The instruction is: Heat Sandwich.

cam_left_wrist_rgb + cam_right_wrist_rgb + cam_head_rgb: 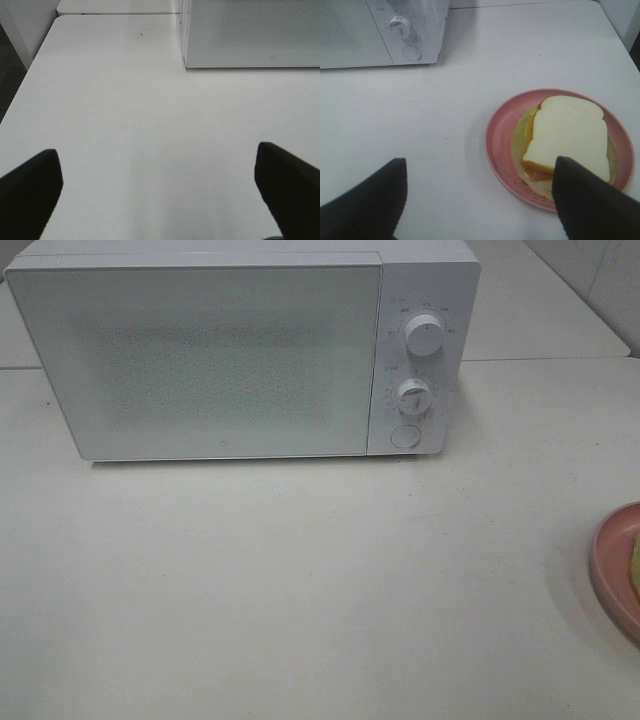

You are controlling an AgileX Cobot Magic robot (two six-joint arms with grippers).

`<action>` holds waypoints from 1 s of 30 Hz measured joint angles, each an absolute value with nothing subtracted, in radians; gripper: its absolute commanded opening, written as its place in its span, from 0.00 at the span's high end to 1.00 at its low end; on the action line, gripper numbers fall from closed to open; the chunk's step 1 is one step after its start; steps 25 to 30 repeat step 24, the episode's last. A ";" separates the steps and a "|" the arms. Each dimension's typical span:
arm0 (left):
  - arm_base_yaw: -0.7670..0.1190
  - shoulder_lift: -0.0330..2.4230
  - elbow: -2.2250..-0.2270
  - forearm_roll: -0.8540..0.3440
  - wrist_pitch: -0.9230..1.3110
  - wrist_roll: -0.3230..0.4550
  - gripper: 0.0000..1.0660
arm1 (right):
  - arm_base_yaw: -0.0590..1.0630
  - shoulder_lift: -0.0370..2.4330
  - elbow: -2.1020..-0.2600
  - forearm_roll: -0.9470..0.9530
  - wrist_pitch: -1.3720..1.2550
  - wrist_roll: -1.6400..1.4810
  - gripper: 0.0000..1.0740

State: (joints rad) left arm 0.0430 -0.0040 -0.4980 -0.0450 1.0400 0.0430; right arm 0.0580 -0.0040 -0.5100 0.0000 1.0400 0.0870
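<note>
The sandwich [570,135], white bread with pale yellow-green filling, lies on a round pink plate [500,145] on the white table. My right gripper [480,200] hovers open just short of the plate; one dark finger [590,200] covers the sandwich's near corner in the right wrist view, and nothing is between the fingers. From the high camera only the plate's rim [612,570] and a yellowish sliver of the sandwich [636,570] show at the right edge. Over bare table left of the microwave [240,350], my left gripper [160,195] is spread wide open and empty.
The white microwave stands at the back of the table with its door [200,360] shut; two knobs [423,337] and a round button [405,435] are on its right panel. A table seam [115,14] runs behind it. The table's left edge [22,80] drops off.
</note>
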 measured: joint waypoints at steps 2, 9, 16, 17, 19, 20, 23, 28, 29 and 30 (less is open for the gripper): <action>0.043 -0.004 -0.498 -0.045 1.040 0.043 0.05 | 0.058 -0.004 -0.510 0.000 1.040 0.087 0.29; 0.043 -0.004 -0.498 -0.045 1.040 0.043 0.05 | 0.058 -0.004 -0.510 0.000 1.040 0.087 0.29; 0.043 -0.004 -0.498 -0.045 1.040 0.043 0.05 | 0.058 -0.004 -0.510 0.000 1.040 0.087 0.29; 0.043 -0.004 -0.498 -0.045 1.040 0.043 0.05 | 0.058 -0.004 -0.510 0.000 1.040 0.087 0.29; 0.043 -0.004 -0.498 -0.045 1.040 0.043 0.05 | 0.058 -0.004 -0.510 0.000 1.040 0.087 0.29; 0.043 -0.004 -0.498 -0.045 1.040 0.043 0.05 | 0.058 -0.004 -0.510 0.000 1.040 0.087 0.29; 0.043 -0.004 -0.498 -0.045 1.040 0.043 0.05 | 0.058 -0.004 -0.510 0.000 1.040 0.087 0.29; 0.043 -0.004 -0.498 -0.045 1.040 0.043 0.05 | 0.058 -0.004 -0.510 0.000 1.040 0.087 0.29; 0.043 -0.004 -0.498 -0.045 1.040 0.043 0.05 | 0.058 -0.004 -0.510 0.000 1.040 0.087 0.29; 0.043 -0.004 -0.498 -0.045 1.040 0.043 0.05 | 0.058 -0.004 -0.510 0.000 1.040 0.087 0.29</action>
